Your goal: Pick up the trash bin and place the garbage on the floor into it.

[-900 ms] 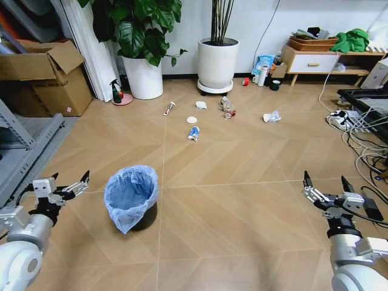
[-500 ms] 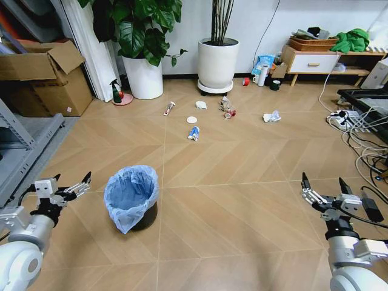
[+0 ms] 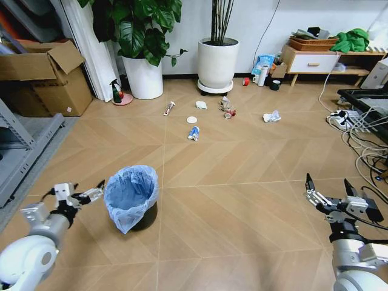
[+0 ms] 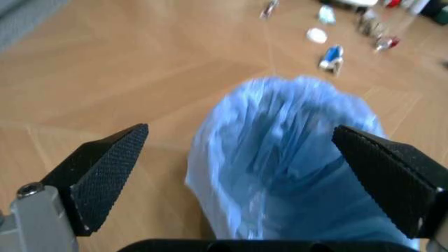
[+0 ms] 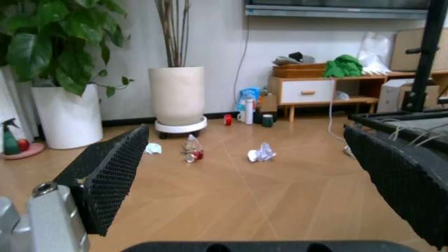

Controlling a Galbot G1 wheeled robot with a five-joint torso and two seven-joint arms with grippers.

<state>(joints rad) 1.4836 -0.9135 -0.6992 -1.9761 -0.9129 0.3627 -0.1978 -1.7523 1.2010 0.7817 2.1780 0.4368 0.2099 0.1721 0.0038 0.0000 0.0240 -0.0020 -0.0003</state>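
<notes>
- Your left gripper (image 3: 85, 193) reaches low toward the trash bin (image 3: 130, 197), its fingers spread wide and level with the bag-lined rim, holding nothing.
- Your right gripper (image 3: 330, 193) hangs low on the right, well apart from the bin, fingers wide and empty.
- One trash bin stands upright on the floor (image 3: 230, 206), near you.
- The garbage (image 3: 193, 133) lies farther off by two white plant pots (image 3: 217, 62); you can count about seven pieces.

Upright blue-bagged trash bin (image 3: 131, 197) on herringbone floor (image 3: 230, 206), garbage (image 3: 225, 109) scattered beyond
</notes>
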